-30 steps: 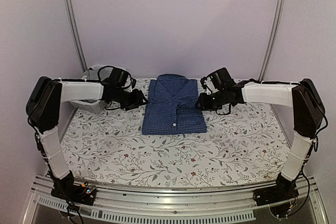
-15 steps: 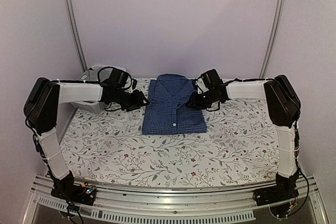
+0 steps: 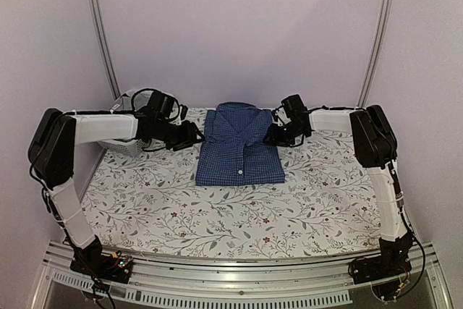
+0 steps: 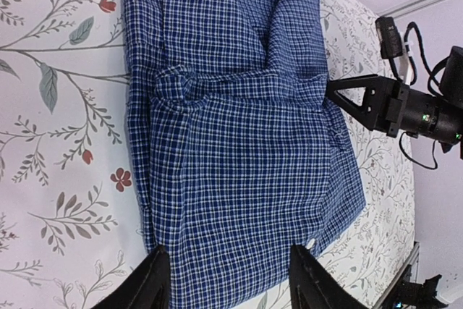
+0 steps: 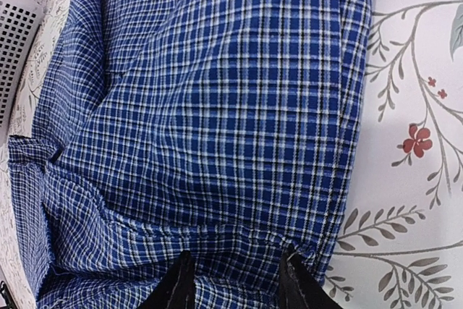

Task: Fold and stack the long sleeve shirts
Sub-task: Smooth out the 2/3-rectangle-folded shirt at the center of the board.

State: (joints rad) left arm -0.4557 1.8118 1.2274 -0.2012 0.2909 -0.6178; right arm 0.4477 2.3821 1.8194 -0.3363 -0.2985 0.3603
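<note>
Two arm bases sit on the metal rail [image 3: 231, 280] at the near edge, one at each end. Both arms reach away over the table [image 3: 217, 215], whose cover is printed with leafy sprigs and small red flowers.

One shirt [image 3: 239, 153] is in view, the dark blue one with fine light checks. It lies folded into a neat rectangle at the far middle of the table, collar at the far end and front up. One white button [image 3: 239, 171] shows near its near hem.

The two grippers flank it, one at each side edge, about level with the chest. The left gripper [image 3: 192, 137] is just beside the left edge. In its wrist view its two fingers [image 4: 155, 284] are spread wide, with checked cloth filling the gap between them. The right gripper [image 3: 273, 135] meets the right edge. In its wrist view its two fingertips [image 5: 177, 284] stand apart with a narrower gap, resting on the cloth where the edge puckers slightly. I cannot tell whether any fold is caught between them.

One white perforated basket [image 3: 116, 145] stands at the far left corner, behind the left arm. Two metal posts [image 3: 98, 27] rise against the back wall.
</note>
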